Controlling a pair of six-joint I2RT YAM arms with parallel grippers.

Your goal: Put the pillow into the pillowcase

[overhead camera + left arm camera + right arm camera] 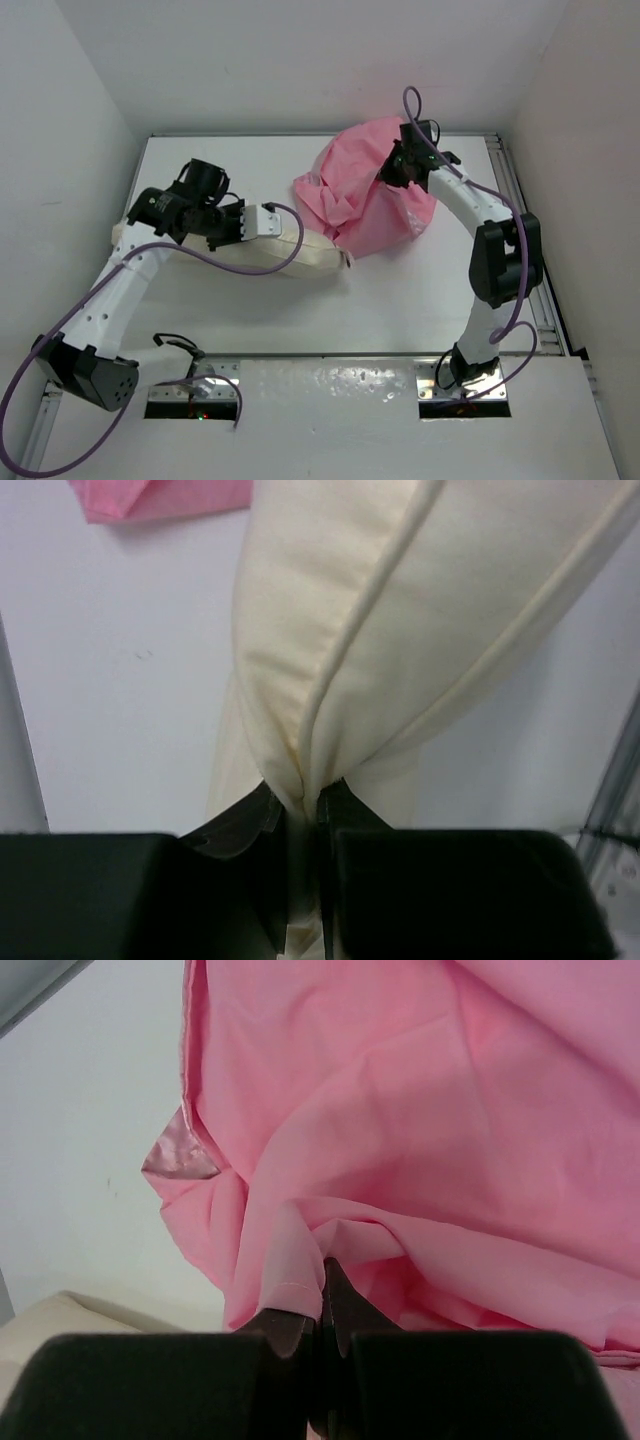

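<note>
At the left of the table, I have the left gripper pinched tight on the pillow. In the left wrist view its jaws are almost together, with a fold of cream fabric and a piped seam squeezed between them.

From above, the pillow lies lengthwise across the left half of the table, partly hidden under the left arm. Its right end comes up to the lower edge of the pillowcase; I cannot tell whether the two touch.

The pillowcase sits bunched in a pink heap at the back right of the table. The right gripper is clamped on a hemmed edge of it, jaws narrow with a thin fold of pink cloth between them. From there the cloth spreads in loose folds across most of the right wrist view. A shinier patch shows at a turned-over corner on the left of that view, and a bit of the cream pillow shows at the lower left.

The pillow is wholly outside the pillowcase.
</note>
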